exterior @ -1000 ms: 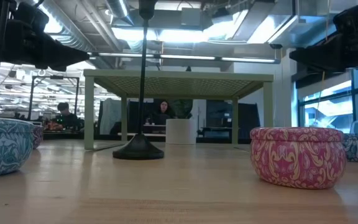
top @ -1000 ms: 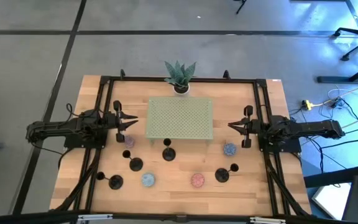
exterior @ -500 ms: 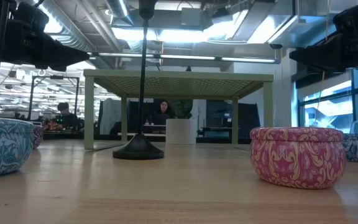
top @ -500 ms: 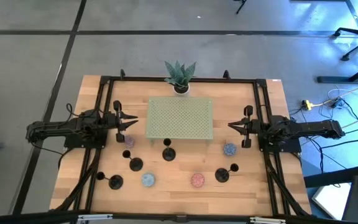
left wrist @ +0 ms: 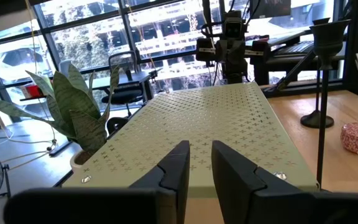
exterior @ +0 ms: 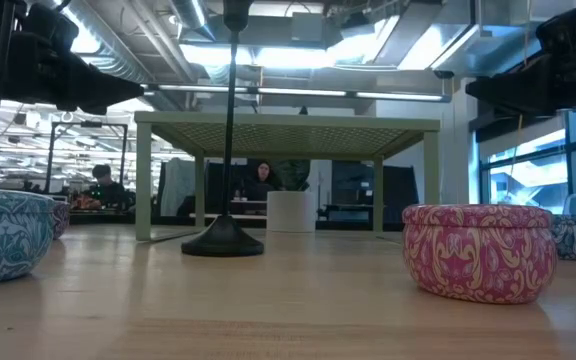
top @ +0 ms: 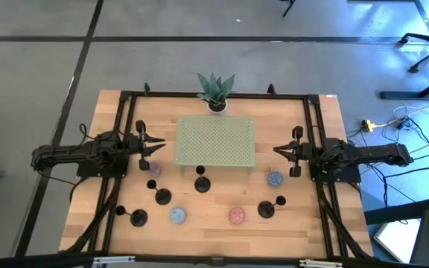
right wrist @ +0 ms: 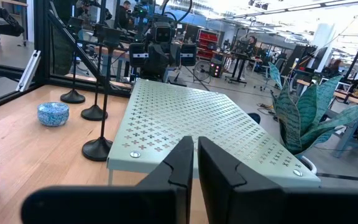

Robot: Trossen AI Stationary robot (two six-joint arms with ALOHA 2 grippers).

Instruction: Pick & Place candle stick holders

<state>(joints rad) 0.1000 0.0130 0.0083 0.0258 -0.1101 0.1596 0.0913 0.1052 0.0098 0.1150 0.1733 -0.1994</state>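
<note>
**Wood tabletop, both my grippers idle, four holders standing**

Wooden table [top: 88,186] carries a pale green perforated shelf [top: 215,141] at its centre, with a potted plant [top: 216,91] at twelve o'clock of it. My left gripper [top: 160,145] hangs at nine o'clock of the shelf, fingers nearly together with a narrow slit between them, holding nothing. My right gripper [top: 275,151] hangs at three o'clock, fingers pressed together, also empty.

I count four black candle stick holders [top: 201,184], all upright on the wood between five and eight o'clock of the shelf: one just below its front edge, a second [top: 161,196] beside it, a third [top: 137,217] at the front left, a fourth [top: 267,209] at the front right. Four small patterned tins [top: 236,216] sit among them.

Nothing has moved since the earlier frames; arms and holders sit exactly as before.
</note>
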